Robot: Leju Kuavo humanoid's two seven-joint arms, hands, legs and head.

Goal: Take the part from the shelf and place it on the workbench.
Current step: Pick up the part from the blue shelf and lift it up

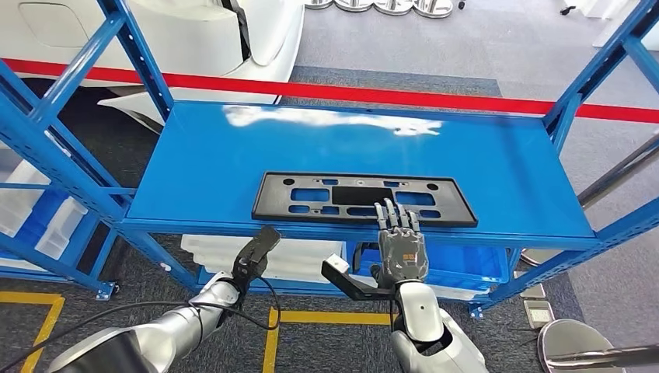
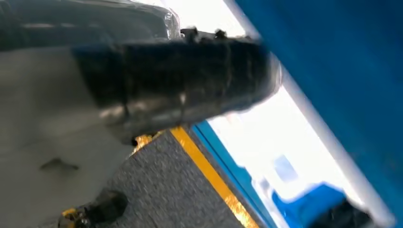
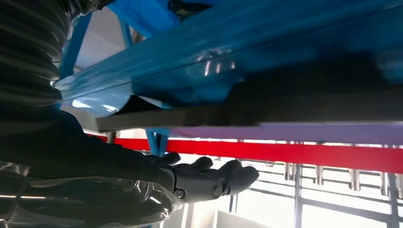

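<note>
On the blue shelf (image 1: 233, 155), toward its front edge, lies the flat black part (image 1: 311, 194), not yet lifted. The right hand (image 1: 400, 241) reaches in from six o'clock, fingers straight and laid side by side, their tips on the part's near edge at about five o'clock of it; nothing is gripped. The left hand (image 1: 256, 250) hangs below the shelf edge at seven o'clock, and whether it is spread I cannot tell. By my reading the task has barely begun: grasping, lifting and carrying to the workbench all remain.

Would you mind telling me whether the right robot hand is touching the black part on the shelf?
Touching: the head view shows the right robot hand with fingertips lying on the black part's near edge.
</note>
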